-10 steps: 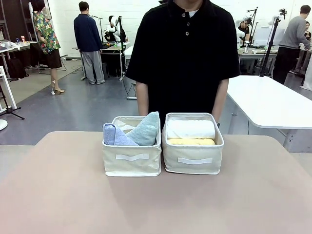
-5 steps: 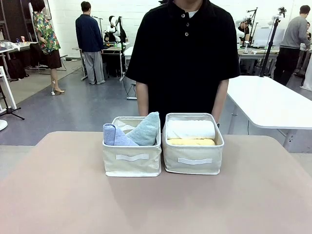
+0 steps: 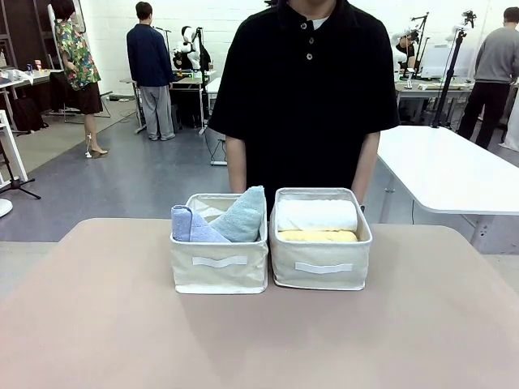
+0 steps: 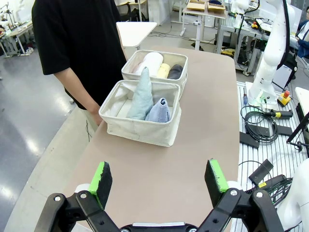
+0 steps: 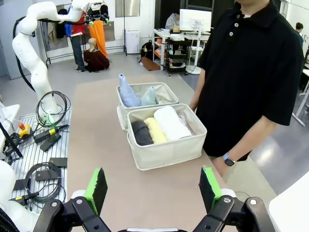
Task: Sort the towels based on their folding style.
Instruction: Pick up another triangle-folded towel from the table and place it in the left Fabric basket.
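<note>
Both my claws hang released over the beige tabletop [image 3: 97, 324], left claw [image 4: 159, 181] and right claw [image 5: 153, 189] holding nothing. The lavender-blue cone towel [image 3: 190, 226] and pale teal cone towel [image 3: 245, 215] stand in one cream fabric bin [image 3: 219, 271]; the white rolled towel [image 3: 316, 215], yellow rolled towel [image 3: 318, 236] and dark grey rolled towel [image 5: 141, 133] lie in the neighbouring cream bin [image 3: 321, 269].

White arm [image 5: 29, 43] w/ black gripper [image 4: 159, 181], green pads [image 4: 102, 176]; person [image 3: 304, 89] in black polo, blue wristband
</note>
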Controlling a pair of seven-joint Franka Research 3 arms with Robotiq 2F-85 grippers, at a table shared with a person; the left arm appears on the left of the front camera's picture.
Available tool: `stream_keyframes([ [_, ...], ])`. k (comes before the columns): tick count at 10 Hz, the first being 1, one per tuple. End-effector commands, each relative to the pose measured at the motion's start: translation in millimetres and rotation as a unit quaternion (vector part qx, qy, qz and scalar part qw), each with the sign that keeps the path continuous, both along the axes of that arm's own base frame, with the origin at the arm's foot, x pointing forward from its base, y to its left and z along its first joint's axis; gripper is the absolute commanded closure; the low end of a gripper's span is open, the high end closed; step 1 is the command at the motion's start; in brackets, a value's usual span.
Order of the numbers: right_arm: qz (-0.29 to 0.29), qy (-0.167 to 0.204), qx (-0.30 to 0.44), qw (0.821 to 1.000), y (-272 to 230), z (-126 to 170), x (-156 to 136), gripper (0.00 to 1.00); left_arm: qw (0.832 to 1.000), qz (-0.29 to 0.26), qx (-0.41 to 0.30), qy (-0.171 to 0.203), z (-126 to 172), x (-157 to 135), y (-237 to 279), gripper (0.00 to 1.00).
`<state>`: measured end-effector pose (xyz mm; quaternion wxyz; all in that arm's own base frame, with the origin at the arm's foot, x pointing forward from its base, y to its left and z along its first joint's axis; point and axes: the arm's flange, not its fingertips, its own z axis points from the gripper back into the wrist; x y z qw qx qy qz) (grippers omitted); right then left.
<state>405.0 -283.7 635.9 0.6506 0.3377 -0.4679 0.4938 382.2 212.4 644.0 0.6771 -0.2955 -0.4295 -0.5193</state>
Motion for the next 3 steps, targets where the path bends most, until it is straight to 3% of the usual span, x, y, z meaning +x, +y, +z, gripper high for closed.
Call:
stream_keyframes([
  [1, 0.005, 0.003, -0.005, 1.000, -0.3, -1.8, -1.4, 0.00, 1.000, -0.007, -0.004, -0.012, 0.7, -0.5, 0.9, 0.00],
  [3, 0.005, 0.003, -0.005, 1.000, -0.3, -1.8, -1.4, 0.00, 1.000, -0.007, -0.004, -0.012, 0.7, -0.5, 0.9, 0.00],
])
